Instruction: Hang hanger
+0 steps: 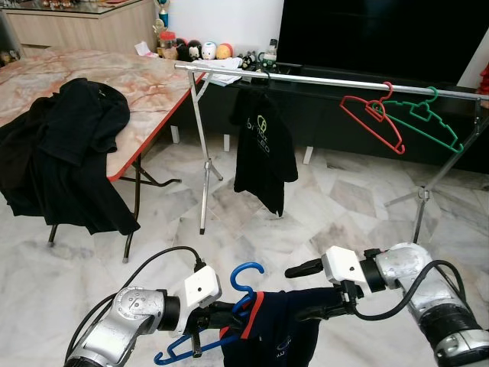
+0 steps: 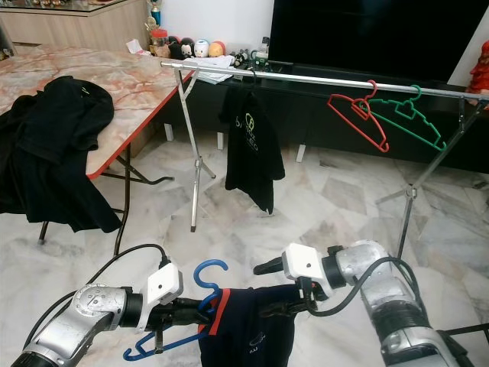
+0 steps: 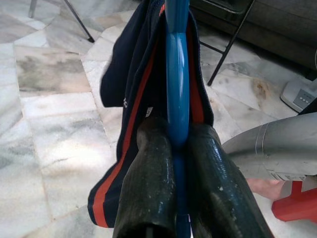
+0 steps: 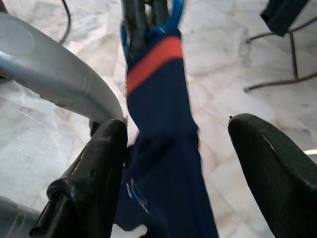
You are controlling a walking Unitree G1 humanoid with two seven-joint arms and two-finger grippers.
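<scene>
My left gripper [image 1: 221, 317] is shut on the upper part of a blue hanger [image 1: 248, 277], low in front of me. The left wrist view shows both fingers [image 3: 148, 183] pinching the blue hanger [image 3: 177, 74]. A navy shirt [image 1: 279, 330] with an orange-red collar stripe is draped on the hanger. My right gripper [image 1: 302, 292] stands open beside the shirt's shoulder, one finger above and one below the cloth. In the right wrist view the navy shirt [image 4: 163, 148] hangs between the spread fingers [image 4: 99, 163]. The silver clothes rail [image 1: 321, 77] stands ahead across the floor.
On the rail hang a black T-shirt [image 1: 263, 145], a red hanger [image 1: 374, 115] and a green hanger [image 1: 425, 119]. A folding table [image 1: 153, 84] at the left carries a heap of black clothes [image 1: 61, 145]. Marble floor lies between me and the rail; a dark TV unit stands behind.
</scene>
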